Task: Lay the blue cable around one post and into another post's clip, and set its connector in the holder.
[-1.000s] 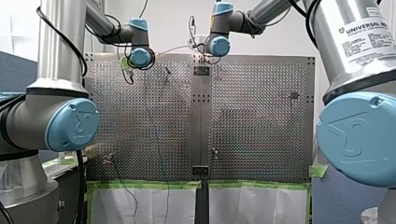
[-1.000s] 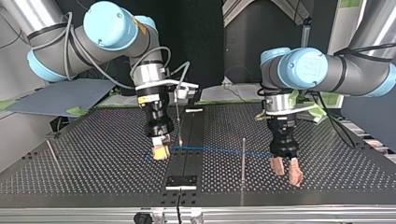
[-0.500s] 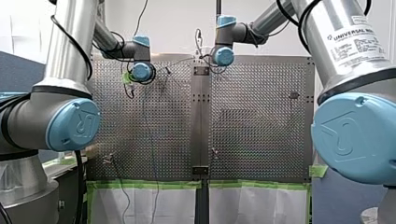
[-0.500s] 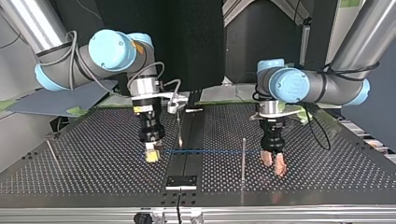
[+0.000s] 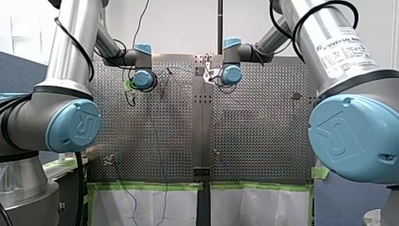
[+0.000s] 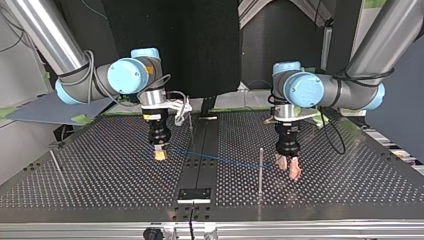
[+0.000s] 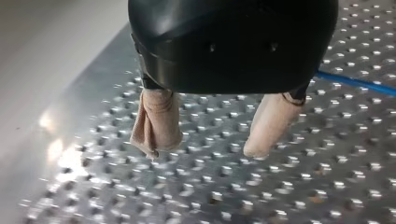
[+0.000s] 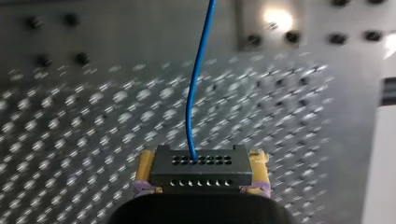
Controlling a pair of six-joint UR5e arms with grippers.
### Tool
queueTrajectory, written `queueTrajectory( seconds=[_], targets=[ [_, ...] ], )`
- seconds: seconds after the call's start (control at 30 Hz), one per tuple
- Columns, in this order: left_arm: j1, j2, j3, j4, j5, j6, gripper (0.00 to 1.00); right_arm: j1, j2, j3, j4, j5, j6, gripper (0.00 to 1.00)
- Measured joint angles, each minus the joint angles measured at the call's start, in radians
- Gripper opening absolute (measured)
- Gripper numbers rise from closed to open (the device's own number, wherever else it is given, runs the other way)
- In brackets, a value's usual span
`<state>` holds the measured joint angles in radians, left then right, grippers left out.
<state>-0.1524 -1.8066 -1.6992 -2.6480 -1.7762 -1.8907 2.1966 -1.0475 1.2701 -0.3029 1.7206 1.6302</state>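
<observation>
Status for you: the connector [image 8: 201, 169] is pinched between the yellow pads [image 8: 144, 170] of the right gripper [image 6: 159, 156], which is closed snugly on its black body, low over the counter [image 6: 100, 170]. In the top view, the blue cable [image 6: 225, 158] leaves it toward three o'clock, dipping slightly, and passes the thin post [image 6: 260, 167] to end near the left gripper [image 6: 288, 169]. That gripper sits at three o'clock of the post, its beige pads spread partway with nothing between them. In the left wrist view you can see the cable passing just beside it.
</observation>
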Motion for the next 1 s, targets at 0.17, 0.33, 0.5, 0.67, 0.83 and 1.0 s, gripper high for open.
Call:
queueTrajectory(
  seconds=[0.17,0.33,0.5,0.67,0.83,1.0],
  targets=[
    [-0.007,-0.027,-0.002,0.001,0.000,0.002,1.00,-0.018,0.004,0.046,-0.038,0.000,0.009,0.00],
    [-0.013,-0.033,-0.003,0.000,0.000,0.002,1.00,-0.026,0.005,0.100,-0.091,0.000,0.029,0.00],
    [-0.020,-0.033,-0.002,-0.001,-0.001,0.001,1.00,-0.026,0.005,0.152,-0.143,0.000,0.075,0.00],
    [-0.025,-0.033,-0.002,-0.003,-0.002,0.000,1.00,-0.031,0.007,0.202,-0.193,0.013,0.124,0.00],
    [-0.030,-0.033,-0.002,-0.003,-0.001,-0.006,1.00,-0.050,0.012,0.257,-0.248,0.055,0.150,0.00],
    [-0.031,-0.033,-0.002,-0.002,0.000,-0.009,1.00,-0.088,0.044,0.309,-0.300,0.050,0.157,0.00]
  ],
)
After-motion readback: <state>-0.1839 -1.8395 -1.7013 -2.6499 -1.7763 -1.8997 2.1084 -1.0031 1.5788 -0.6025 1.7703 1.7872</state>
